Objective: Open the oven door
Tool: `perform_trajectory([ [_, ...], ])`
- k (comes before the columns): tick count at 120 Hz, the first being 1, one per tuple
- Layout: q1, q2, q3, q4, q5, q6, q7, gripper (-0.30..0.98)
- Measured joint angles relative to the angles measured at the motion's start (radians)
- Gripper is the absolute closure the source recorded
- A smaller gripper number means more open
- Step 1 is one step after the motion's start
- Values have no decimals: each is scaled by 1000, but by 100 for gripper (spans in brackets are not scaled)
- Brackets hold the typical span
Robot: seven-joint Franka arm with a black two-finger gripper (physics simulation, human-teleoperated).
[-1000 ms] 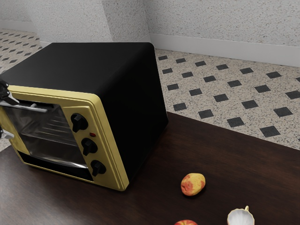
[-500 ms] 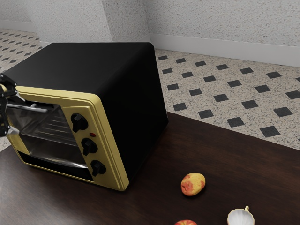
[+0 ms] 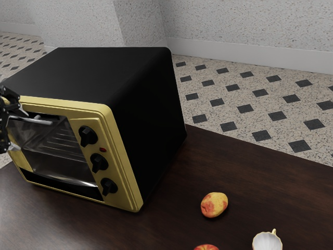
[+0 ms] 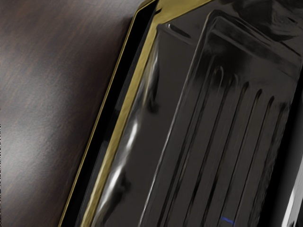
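Tool (image 3: pixel 18 130): released, spread wide near handle (image 3: pixel 42 122), exterior view's left
Oven door (image 3: pixel 57 162): closed
Yellow-red fruit (image 3: pixel 214 204): on surface (image 3: pixel 166 221), exterior view's right

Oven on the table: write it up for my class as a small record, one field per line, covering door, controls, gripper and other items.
Oven: black body with a gold-coloured front
Door: shut, with a glass window
Handle: silvery bar along the door's top
Controls: three black knobs in a column beside the door
Indicator: small red light by the upper two knobs
Gripper: open, near the handle
Table: dark wood
Other items: yellow-and-red fruit; reddish fruit and white cup, both partly out of view
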Motion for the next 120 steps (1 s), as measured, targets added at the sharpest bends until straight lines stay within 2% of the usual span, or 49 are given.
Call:
perform_trajectory([
  [20,2,3,4,-24,-9,6,23,1],
  [33,2,-45,11,-79,-17,9,34,1],
  [42,-1,-136,38,-165,-20,11,40,1],
  [54,-13,-342,128,-342,-10,13,48,0],
  [65,-6,-530,223,-458,25,11,53,0],
  [74,10,-592,260,-441,64,-13,56,1],
  [82,-14,-578,176,-309,84,-78,47,1],
  [88,-111,-506,111,-185,80,-135,32,1],
  [97,-419,-347,44,31,61,-221,-27,0],
  [101,-524,-286,22,103,56,-251,-56,0],
  [120,-722,-29,-86,369,51,-362,-190,0],
])
